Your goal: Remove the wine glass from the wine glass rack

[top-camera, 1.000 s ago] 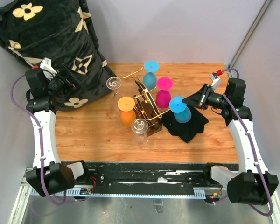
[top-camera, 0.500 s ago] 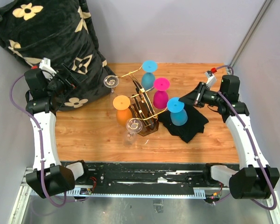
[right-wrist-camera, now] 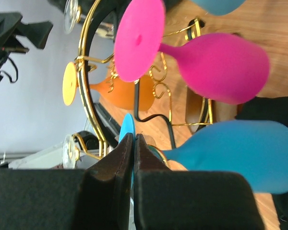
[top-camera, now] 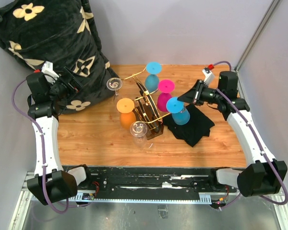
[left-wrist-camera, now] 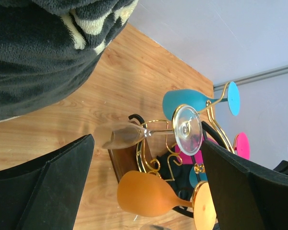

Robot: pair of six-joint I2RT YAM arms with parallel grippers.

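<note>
While the left gripper (top-camera: 73, 82) is spread wide and empty, facing the gold wire rack with dark wooden base (top-camera: 156, 132), the right gripper (right-wrist-camera: 133, 139) is clamped on the foot disc of the blue wine glass (right-wrist-camera: 240, 155). The glass is hung bowl-down just ahead of its fingers, at the rack's nearest arm. Whether the stem is clear of the wire cannot be told.

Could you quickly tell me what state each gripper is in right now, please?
Left gripper: open, holding nothing.
Right gripper: shut on the foot of the nearer blue wine glass.
</note>
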